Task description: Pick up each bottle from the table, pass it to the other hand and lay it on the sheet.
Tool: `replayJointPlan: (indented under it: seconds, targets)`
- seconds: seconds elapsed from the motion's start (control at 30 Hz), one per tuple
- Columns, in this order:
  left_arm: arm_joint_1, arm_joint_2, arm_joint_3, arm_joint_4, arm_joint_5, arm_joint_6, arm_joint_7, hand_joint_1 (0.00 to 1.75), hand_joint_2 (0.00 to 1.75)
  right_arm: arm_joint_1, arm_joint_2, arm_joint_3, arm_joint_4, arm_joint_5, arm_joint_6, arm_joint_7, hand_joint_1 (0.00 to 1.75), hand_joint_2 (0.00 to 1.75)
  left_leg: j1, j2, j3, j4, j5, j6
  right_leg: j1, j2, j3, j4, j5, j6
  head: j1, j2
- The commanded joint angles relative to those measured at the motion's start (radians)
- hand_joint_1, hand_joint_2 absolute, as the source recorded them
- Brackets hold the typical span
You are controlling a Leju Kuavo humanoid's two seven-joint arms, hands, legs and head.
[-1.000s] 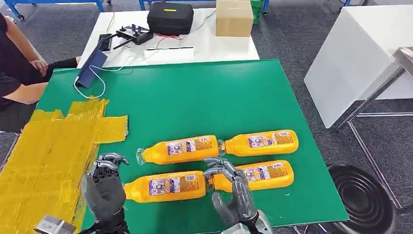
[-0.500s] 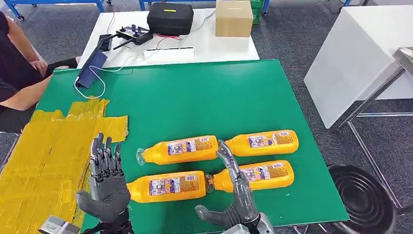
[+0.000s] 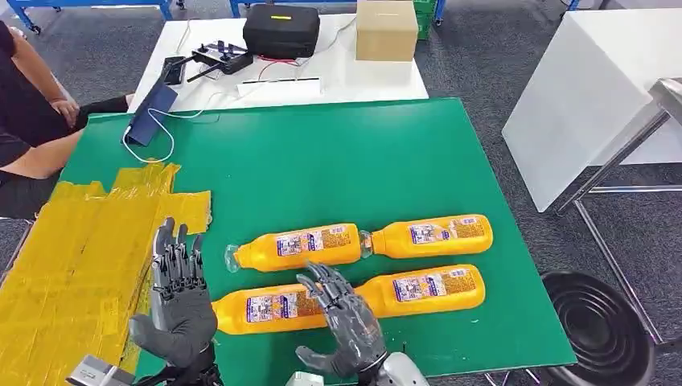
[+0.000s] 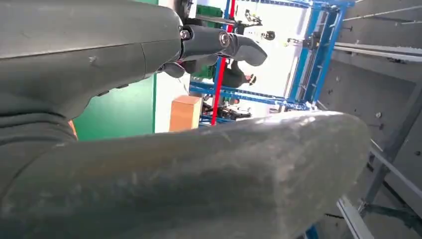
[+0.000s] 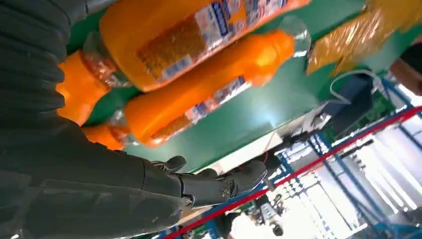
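Item: four orange bottles, all lying on their sides on the green table [image 3: 338,161], none yet on the yellow sheet [image 3: 72,249]. Near-left bottle [image 3: 265,307] lies at the table's 6 o'clock edge, cap end toward 9 o'clock; near-right bottle [image 3: 430,288] lies just beside it toward 3 o'clock; far-left bottle [image 3: 297,246] and far-right bottle [image 3: 430,233] sit in a second row toward 12 o'clock. Change noted: the right hand [image 3: 342,322], which half a second ago stood over the neck of the near-right bottle, has swung toward 9 o'clock and now hovers over the gap where the two near bottles meet, its fingers apart and lightly curled, holding nothing. The right wrist view confirms the bottles beneath the palm, not gripped. The left hand [image 3: 178,297] holds its place at 9 o'clock of the near-left bottle, palm raised, fingers straight and spread, empty; it has stayed so since half a second ago. The bottles themselves have not shifted. Reading: the right hand appears to be choosing the near-left bottle as its first pick, with the left hand waiting open to receive; no bottle has been lifted, so the whole task remains. Surroundings: sheet at 9 o'clock of the bottles; a seated person [image 3: 28,104] at 10 o'clock; a white table [image 3: 346,76] at 12 o'clock bearing a black case [image 3: 281,30] and a cardboard box [image 3: 387,30].
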Motion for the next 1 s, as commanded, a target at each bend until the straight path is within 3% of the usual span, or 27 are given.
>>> replayJointPlan:
  seconds: [0.03, 0.23, 0.63, 1.0]
  targets:
    - [-0.018, -0.026, 0.021, 0.049, -0.013, -0.017, -0.03, 0.0, 0.0, -0.091, -0.006, 0.093, 0.168, 0.044, 0.055, 0.036, 0.0, 1.75, 0.001, 0.001, 0.004, -0.001, -0.001, 0.0, 0.001, 0.002, 0.004, -0.002, 0.0, 0.0, 0.0, 0.0]
    - [-0.021, -0.03, 0.034, 0.058, -0.015, -0.036, -0.032, 0.0, 0.0, -0.113, -0.011, 0.113, 0.19, 0.067, 0.089, 0.054, 0.0, 1.75, 0.001, 0.0, 0.004, -0.001, -0.001, -0.001, 0.001, 0.001, 0.004, -0.002, 0.0, 0.0, 0.0, 0.0]
    - [-0.026, -0.041, 0.055, 0.066, -0.016, -0.06, -0.033, 0.0, 0.0, -0.213, 0.002, 0.127, 0.316, 0.179, 0.117, 0.192, 0.0, 1.75, 0.0, 0.0, 0.003, -0.001, 0.0, 0.0, 0.0, 0.001, 0.003, -0.001, 0.0, 0.0, 0.0, 0.0]
    - [-0.025, -0.043, 0.055, 0.065, -0.016, -0.066, -0.032, 0.0, 0.0, -0.241, 0.003, 0.131, 0.335, 0.219, 0.115, 0.233, 0.0, 1.75, 0.001, 0.0, 0.004, 0.0, -0.001, -0.001, 0.001, 0.001, 0.004, -0.001, -0.001, 0.0, 0.0, 0.0]
